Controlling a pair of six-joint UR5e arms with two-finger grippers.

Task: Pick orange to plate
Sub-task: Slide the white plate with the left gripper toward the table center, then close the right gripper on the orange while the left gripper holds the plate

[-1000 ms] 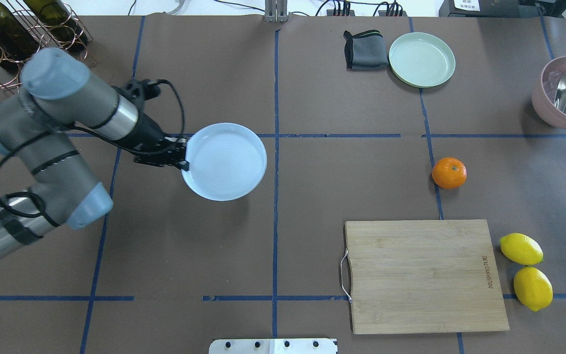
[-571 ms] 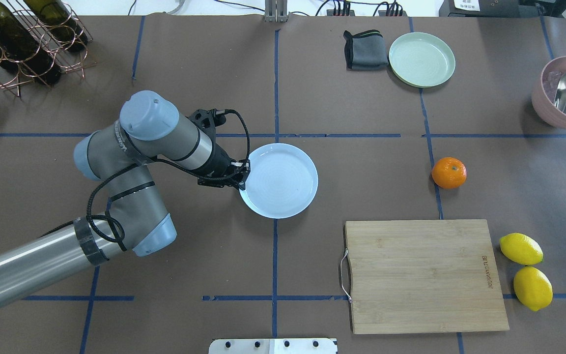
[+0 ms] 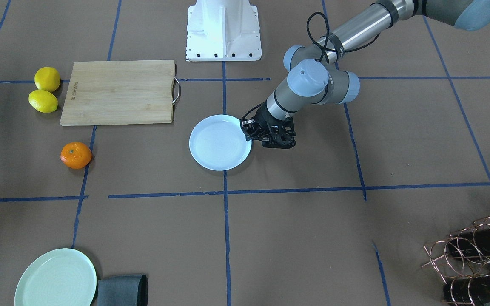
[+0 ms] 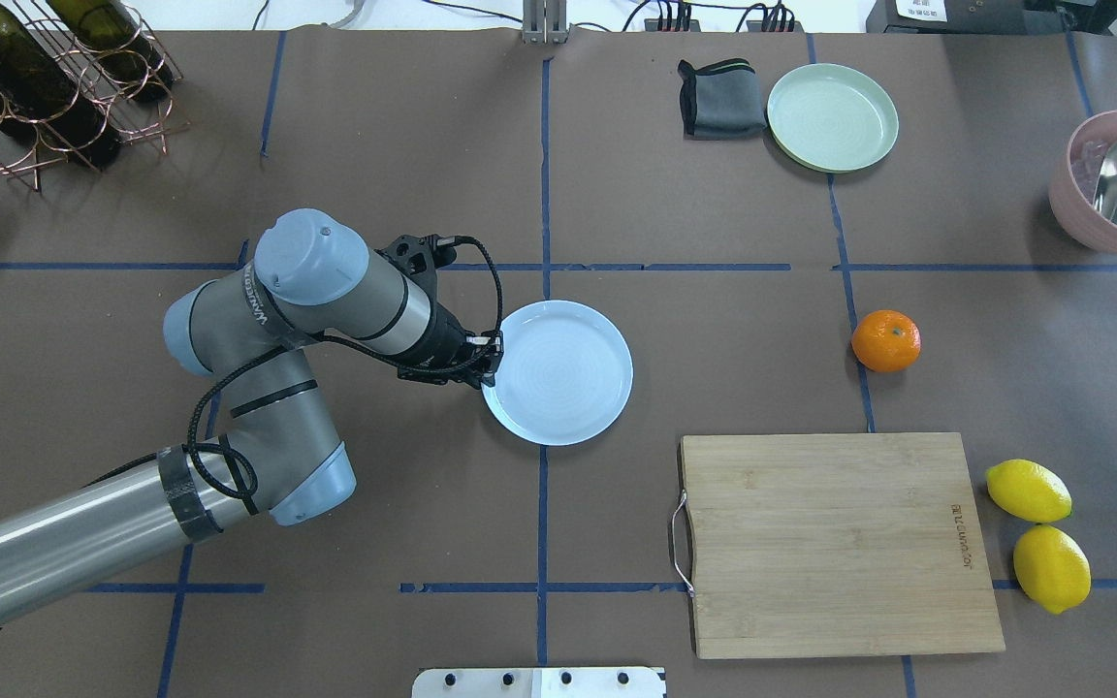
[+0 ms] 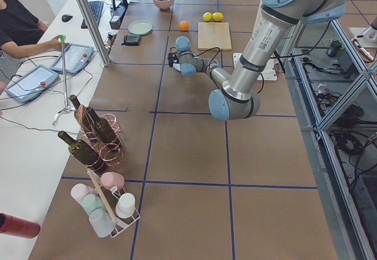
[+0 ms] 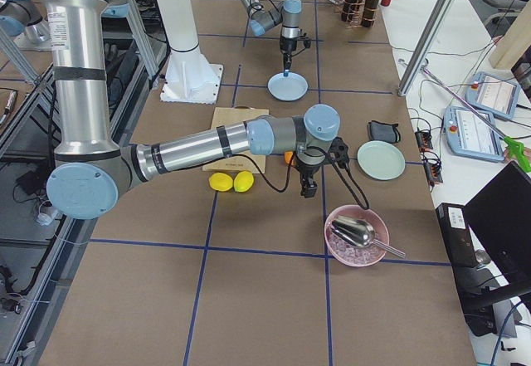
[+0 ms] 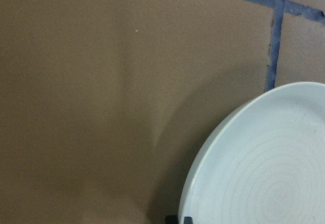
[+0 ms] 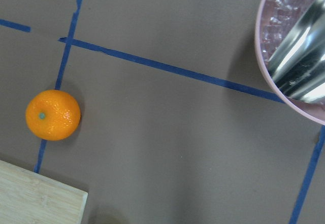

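Note:
The white plate is at the table's middle, and my left gripper is opening at its left rim. The front view shows the same gripper at the plate. In the left wrist view the plate fills the lower right, casting a shadow on the table. The orange sits alone on a blue tape line far to the right, also seen as the orange in the right wrist view. My right gripper hangs between the orange and the pink bowl; it is open.
A wooden cutting board lies near the robot on the right, with two lemons beside it. A mint-green plate and grey cloth are at the back. A pink bowl with a scoop is far right; a wine rack is back left.
My left arm has carried the plate rightward and nearer to the robot, from left of the centre line to the table's middle. The orange has not moved.

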